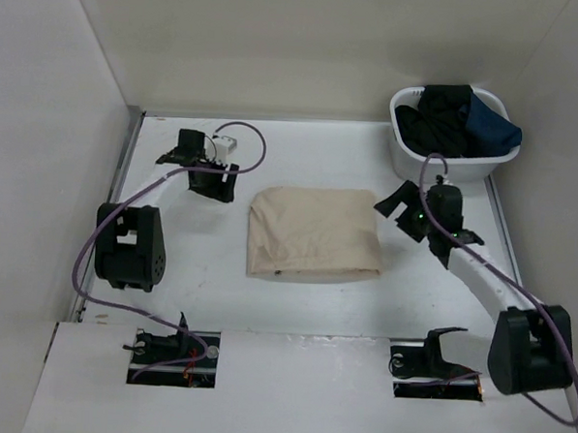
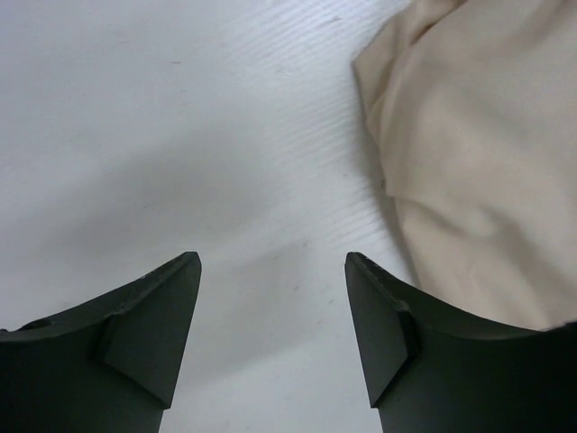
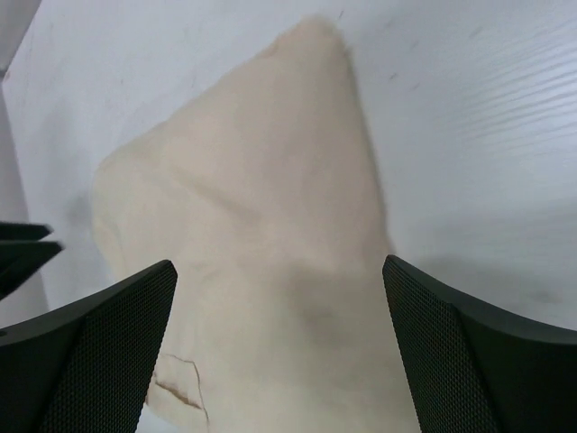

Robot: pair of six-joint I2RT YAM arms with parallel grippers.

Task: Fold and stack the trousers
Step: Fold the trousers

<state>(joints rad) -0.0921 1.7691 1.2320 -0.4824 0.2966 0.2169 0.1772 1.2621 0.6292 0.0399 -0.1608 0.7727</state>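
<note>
Trousers [image 1: 314, 233] lie on the white bench [image 1: 294, 304] as a folded cream rectangle, between the two tools. The longer side of this rectangle runs from one tool toward the other.

The right tool [image 1: 398, 205] is the nearer one. Its jaws stand wide apart and hold nothing, and in its wrist view the cloth fills the space under and ahead of them, with one corner of the bundle pointing away from the tool. The left tool [image 1: 218, 181] is also apart and empty. Bare bench is under it, and the edge of the trousers lies just beside it, ahead and to its right.

Folding seems mostly done, so the coming move is probably both arms drawing back, leaving the trousers where they lie.

The bench surface is smooth with fine lines. White walls close the room on three sides. Behind the right tool, near it, stands a white basket [image 1: 406, 157] with dark garments [image 1: 449, 118] inside.
</note>
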